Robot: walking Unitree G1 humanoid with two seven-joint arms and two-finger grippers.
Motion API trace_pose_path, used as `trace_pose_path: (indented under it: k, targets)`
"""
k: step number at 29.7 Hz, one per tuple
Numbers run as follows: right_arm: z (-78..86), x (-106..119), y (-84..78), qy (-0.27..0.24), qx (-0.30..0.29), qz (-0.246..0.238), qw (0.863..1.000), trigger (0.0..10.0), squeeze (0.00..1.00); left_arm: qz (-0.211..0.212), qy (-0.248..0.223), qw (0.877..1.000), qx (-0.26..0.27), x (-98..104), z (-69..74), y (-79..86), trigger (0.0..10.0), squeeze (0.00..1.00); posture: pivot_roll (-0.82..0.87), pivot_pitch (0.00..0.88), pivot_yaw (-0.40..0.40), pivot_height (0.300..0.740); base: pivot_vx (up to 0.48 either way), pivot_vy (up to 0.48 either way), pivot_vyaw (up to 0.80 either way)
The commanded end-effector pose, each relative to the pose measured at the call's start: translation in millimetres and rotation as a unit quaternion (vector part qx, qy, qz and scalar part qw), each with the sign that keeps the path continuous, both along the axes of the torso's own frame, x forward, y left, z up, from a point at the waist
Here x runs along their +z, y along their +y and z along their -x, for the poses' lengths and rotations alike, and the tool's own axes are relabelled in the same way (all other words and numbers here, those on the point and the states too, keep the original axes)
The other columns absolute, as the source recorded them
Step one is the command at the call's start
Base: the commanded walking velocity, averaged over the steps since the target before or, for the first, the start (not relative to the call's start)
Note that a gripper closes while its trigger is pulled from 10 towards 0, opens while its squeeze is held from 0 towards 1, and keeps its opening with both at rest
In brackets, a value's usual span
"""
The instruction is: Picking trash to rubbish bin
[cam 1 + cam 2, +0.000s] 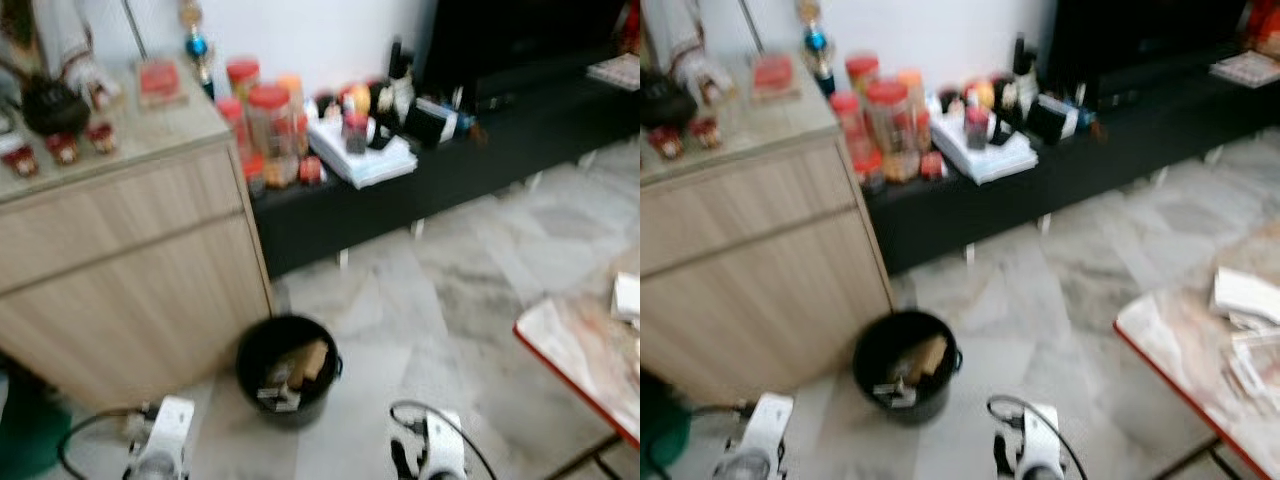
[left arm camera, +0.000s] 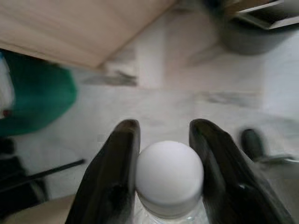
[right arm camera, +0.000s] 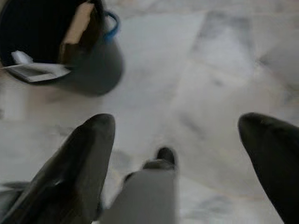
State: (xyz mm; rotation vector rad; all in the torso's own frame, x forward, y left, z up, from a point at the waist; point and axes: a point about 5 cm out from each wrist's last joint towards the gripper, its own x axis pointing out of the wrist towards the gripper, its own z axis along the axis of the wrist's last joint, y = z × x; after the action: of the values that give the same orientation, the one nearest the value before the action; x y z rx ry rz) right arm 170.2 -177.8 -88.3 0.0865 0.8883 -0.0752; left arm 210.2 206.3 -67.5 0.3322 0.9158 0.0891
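Note:
A black rubbish bin [image 1: 288,368] stands on the marble floor beside a wooden cabinet, with cardboard and paper scraps inside it [image 3: 44,51]. My left gripper [image 2: 163,140] is shut on a clear plastic bottle with a white cap [image 2: 169,175], held low above the floor to the left of the bin. My left wrist [image 1: 163,438] shows at the bottom edge of the eye view. My right gripper [image 3: 177,135] is open, with nothing between its fingers, and hangs over the floor to the right of the bin. My right wrist [image 1: 432,448] sits low in the picture.
The wooden cabinet [image 1: 130,270] stands to the left, with jars and ornaments on top. A low black bench [image 1: 440,150] with jars and papers runs along the wall. A red-edged table [image 1: 585,360] with papers is at the right. A green object [image 1: 25,430] sits on the floor at the left.

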Motion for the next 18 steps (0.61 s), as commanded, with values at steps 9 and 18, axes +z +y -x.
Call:
trace_pose_path:
  k: [9,18]
  targets:
    - [-6.1,2.0,10.5,-0.009,-0.001,-0.014,1.0,10.0,0.0,-0.018,0.016,1.0,0.013,-1.5,7.9,15.8,10.0,0.0,-0.09,0.046,0.026,0.74,0.332,0.0,0.07]
    - [-6.1,2.0,9.9,-0.01,-0.007,-0.015,1.0,10.0,0.0,-0.018,0.015,1.0,0.016,-1.4,8.1,16.6,10.0,0.0,-0.09,0.051,0.025,0.74,0.331,0.0,0.0]
